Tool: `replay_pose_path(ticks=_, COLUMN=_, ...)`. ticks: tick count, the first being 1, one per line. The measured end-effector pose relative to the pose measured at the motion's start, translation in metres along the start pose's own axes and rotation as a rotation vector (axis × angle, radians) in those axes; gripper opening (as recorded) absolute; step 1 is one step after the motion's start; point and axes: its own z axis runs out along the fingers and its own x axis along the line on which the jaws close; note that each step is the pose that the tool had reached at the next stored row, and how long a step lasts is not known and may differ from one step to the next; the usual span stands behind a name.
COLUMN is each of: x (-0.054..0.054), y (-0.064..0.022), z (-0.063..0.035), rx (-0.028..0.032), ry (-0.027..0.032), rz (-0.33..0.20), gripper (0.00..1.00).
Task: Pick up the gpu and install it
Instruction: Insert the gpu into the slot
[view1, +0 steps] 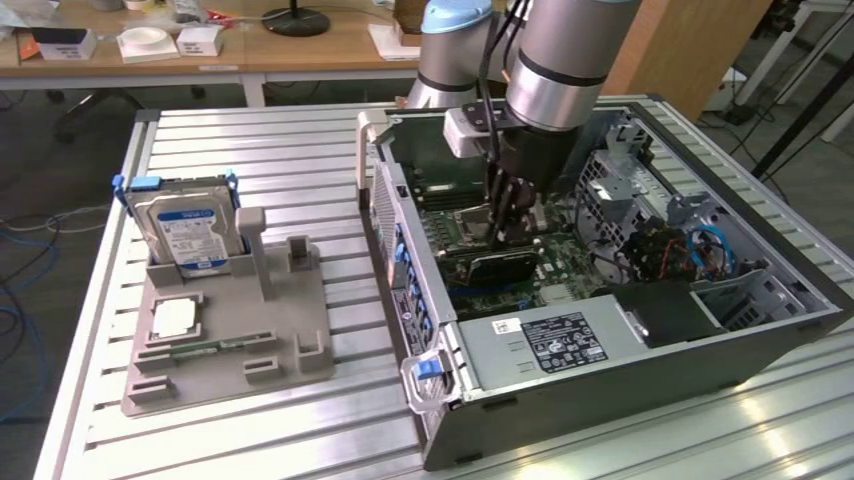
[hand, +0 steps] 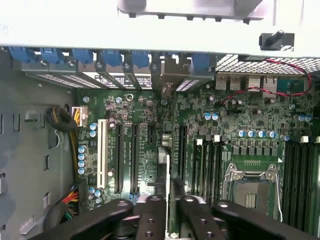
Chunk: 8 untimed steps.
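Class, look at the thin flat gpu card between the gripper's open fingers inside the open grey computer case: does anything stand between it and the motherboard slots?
Nothing visible does. The gripper is closing on the thin dark gpu card, edge-down right over the black slots of the green motherboard, with nothing lying between card and board.

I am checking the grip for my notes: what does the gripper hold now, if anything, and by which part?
The gripper holds nothing yet; it is closing on the gpu's top edge, inside the computer case.
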Motion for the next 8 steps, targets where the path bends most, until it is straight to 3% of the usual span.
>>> replay_pose_path(ticks=3, x=0.0, y=0.0, z=0.0, rx=-0.0001, ry=0.0001, rz=0.0, gripper=0.11)
replay_pose_path(ticks=8, x=0.0, y=0.0, z=0.0, rx=-0.0001, ry=0.0001, rz=0.0, gripper=0.11)
